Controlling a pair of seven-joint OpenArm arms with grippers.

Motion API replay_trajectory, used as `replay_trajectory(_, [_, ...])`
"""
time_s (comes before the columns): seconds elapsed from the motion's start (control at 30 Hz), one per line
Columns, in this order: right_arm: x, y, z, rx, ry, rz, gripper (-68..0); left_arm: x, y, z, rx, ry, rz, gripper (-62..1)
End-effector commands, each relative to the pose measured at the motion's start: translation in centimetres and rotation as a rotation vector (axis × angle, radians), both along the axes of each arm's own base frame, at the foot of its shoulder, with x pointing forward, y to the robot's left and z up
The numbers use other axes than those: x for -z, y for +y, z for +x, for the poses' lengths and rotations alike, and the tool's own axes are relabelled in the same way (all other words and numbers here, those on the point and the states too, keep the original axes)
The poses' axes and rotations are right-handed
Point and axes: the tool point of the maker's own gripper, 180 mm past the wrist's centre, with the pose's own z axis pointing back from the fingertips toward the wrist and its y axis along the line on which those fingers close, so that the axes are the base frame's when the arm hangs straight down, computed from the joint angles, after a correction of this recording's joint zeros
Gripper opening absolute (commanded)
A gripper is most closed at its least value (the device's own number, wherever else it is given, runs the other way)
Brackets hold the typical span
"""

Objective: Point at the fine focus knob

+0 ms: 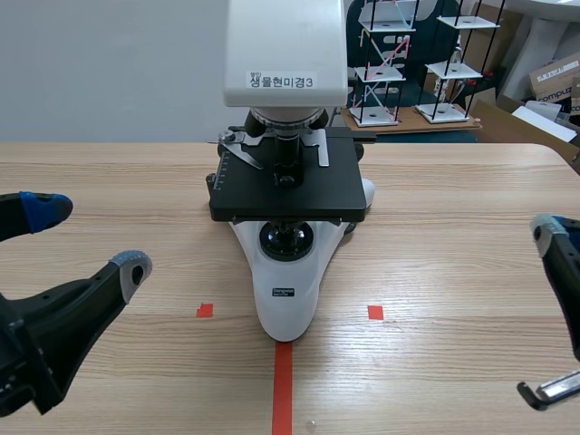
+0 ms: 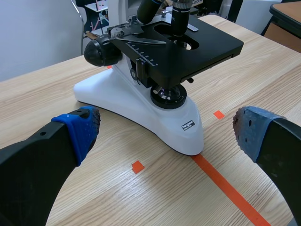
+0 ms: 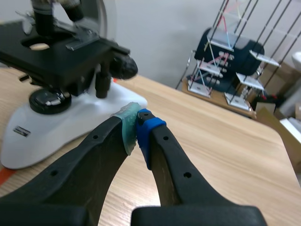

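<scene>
Standing between two grippers is one microscope: left gripper spread apart, right gripper pressed together. Each wrist view shows one black focus knob at its side.

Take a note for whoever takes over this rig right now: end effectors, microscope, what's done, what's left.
Left end effector: open, empty, low on its own side, apart from the microscope.
Right end effector: shut on nothing, well off to the right of the microscope, tips toward the black focus knob but short of it.
Done: no pointing yet.
Left: bring the right tips up to the fine focus knob; which part of the knob is the fine one I cannot tell.
</scene>
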Motion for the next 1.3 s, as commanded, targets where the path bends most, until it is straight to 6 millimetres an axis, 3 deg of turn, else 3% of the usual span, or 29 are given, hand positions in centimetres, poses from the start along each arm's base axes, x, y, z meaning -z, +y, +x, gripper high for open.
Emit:
replay_trajectory(0.0, [-0.7, -1.8, 1.2, 0.043, -0.041, -0.013, -66.5, -1.0, -0.4, 0.1, 0.005, -0.03, -0.026, -1.3])
replay_trajectory(0.27, [1.1, -10.4, 2.8, 0.226, 0.011, -0.005, -66.5, -1.0, -0.4, 0.1, 0.003, -0.031, -0.018, -1.3])
replay_trajectory(0.47, [1.6, -13.6, 4.7, 0.171, 0.078, 0.013, -66.5, -1.1, -0.3, 0.2, 0.0, -0.037, -0.017, -1.3])
replay_trajectory(0.6, [1.6, -14.4, 6.7, 0.102, 0.13, 0.006, -66.5, -1.1, -0.3, 0.2, 0.0, -0.037, -0.017, -1.3])
replay_trajectory(0.9, [-0.4, -15.4, 10.8, 0.0, 0.169, -0.021, -66.5, -1.1, -0.3, 0.2, 0.0, -0.037, -0.017, -1.3])
replay_trajectory(1.1, [-1.6, -15.0, 12.3, -0.059, 0.173, -0.001, -66.7, -1.1, -0.3, 0.2, 0.0, -0.037, -0.017, -1.3])
replay_trajectory(1.27, [-0.9, -13.7, 13.5, -0.093, 0.205, -0.007, -66.7, -1.1, -0.3, 0.2, 0.0, -0.037, -0.017, -1.3])
